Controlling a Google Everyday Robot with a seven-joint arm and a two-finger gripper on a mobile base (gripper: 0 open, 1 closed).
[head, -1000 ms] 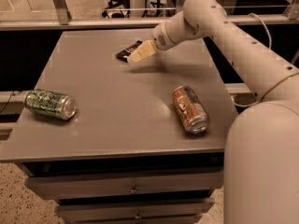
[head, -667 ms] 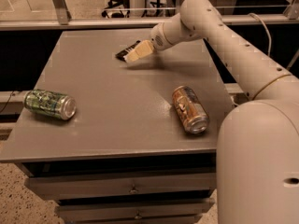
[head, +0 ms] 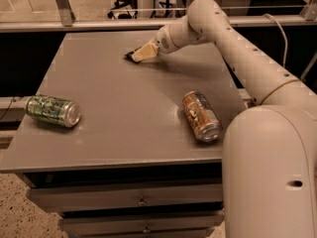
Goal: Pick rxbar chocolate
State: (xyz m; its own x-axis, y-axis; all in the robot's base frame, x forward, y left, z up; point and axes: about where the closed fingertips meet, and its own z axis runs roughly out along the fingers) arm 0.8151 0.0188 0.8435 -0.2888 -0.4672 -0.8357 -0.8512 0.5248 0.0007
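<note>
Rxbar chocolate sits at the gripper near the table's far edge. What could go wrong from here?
1. The rxbar chocolate lies flat, only a dark sliver showing beside the gripper; it may slide toward the far edge of the table instead of lifting.
2. The copper-brown can lies near the arm's likely path back; a low retreat could knock it.

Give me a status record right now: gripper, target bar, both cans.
gripper: far side of the table, down at the rxbar chocolate
rxbar chocolate: mostly hidden by the gripper, one dark end showing
green can: on its side, front left
copper-brown can: on its side, front right
</note>
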